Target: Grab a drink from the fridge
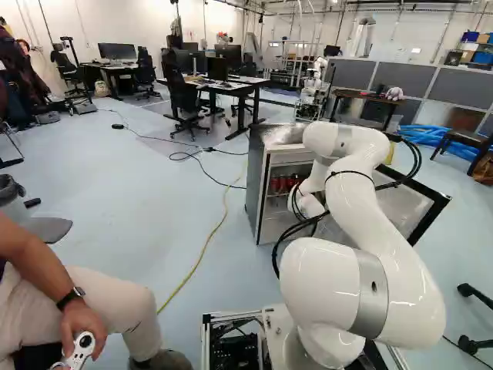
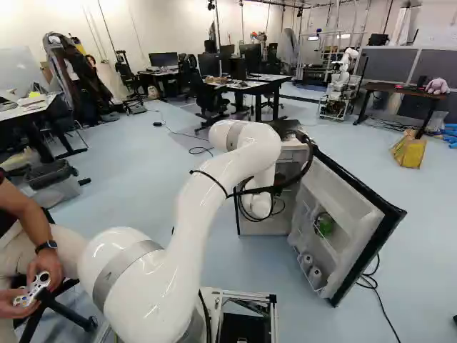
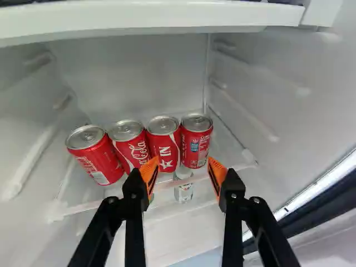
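Observation:
The fridge (image 1: 257, 181) stands ahead of the arm with its door (image 2: 364, 214) swung open. Red cans (image 1: 282, 185) show on a shelf inside. In the wrist view several red cans stand in a row on the clear shelf; the rightmost can (image 3: 196, 143) is beside another red can (image 3: 163, 146), and the end can (image 3: 95, 154) leans slightly. A pale can (image 3: 183, 192) shows below shelf level. My gripper (image 3: 183, 167) is open, its orange-padded fingers apart in front of the two rightmost red cans, gripping nothing. In the base views the arm hides the gripper.
A white ledge (image 3: 150, 15) crosses above the cans, and the fridge's side wall (image 3: 278, 105) rises beside them. The door shelves hold a green item (image 2: 324, 224) and pale containers (image 2: 314, 274). A seated person with a controller is close beside the base. Another robot (image 2: 341, 82) stands far back.

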Controlling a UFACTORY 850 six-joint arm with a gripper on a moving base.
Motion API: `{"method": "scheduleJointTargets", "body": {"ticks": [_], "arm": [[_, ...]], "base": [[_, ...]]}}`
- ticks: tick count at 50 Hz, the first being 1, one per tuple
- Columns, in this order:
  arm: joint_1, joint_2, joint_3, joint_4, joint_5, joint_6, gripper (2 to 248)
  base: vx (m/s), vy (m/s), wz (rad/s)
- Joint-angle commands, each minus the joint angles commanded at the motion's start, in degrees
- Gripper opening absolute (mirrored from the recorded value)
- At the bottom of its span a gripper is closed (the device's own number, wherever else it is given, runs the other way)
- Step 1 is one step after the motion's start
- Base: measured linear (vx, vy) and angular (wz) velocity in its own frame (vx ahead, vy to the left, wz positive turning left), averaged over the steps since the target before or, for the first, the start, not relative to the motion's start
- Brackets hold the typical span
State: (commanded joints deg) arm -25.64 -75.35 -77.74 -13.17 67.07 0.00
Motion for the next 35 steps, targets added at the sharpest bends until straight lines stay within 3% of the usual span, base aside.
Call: {"method": "scheduleJointTargets", "body": {"ticks": [35], "arm": [[-0.5, -1.81, -3.32, 0.0, 0.44, 0.0, 142]], "base": [[0.0, 0.0, 0.0]]}}
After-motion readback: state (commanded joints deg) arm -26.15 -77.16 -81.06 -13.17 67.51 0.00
